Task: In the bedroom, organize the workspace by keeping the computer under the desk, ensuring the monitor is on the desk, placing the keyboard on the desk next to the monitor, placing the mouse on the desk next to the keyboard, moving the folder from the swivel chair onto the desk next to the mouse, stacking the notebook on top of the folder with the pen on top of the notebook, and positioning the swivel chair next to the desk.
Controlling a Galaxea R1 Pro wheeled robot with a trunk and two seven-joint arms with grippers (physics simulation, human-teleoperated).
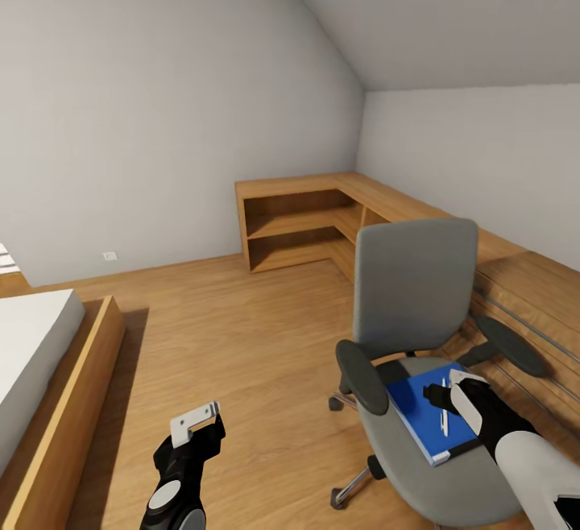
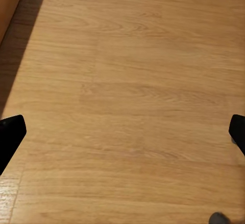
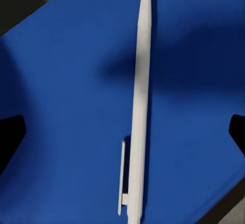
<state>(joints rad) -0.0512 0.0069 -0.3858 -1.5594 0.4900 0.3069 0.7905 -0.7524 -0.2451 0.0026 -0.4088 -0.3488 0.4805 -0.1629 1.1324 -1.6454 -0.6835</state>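
The right gripper (image 1: 445, 391) hangs just above the white pen (image 3: 139, 111), its jaws spread wide to either side without touching it. The pen lies flat on the blue folder (image 1: 429, 411), which rests on the grey seat of the swivel chair (image 1: 415, 304). The left gripper (image 1: 197, 425) hovers over bare wooden floor (image 2: 132, 91), jaws apart, holding nothing. Behind the chair stands a low wooden corner shelf (image 1: 294, 224).

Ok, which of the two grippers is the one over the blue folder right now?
The right gripper: it hangs open over the blue folder and the white pen on the swivel chair seat. The left gripper hangs open over bare wooden floor.
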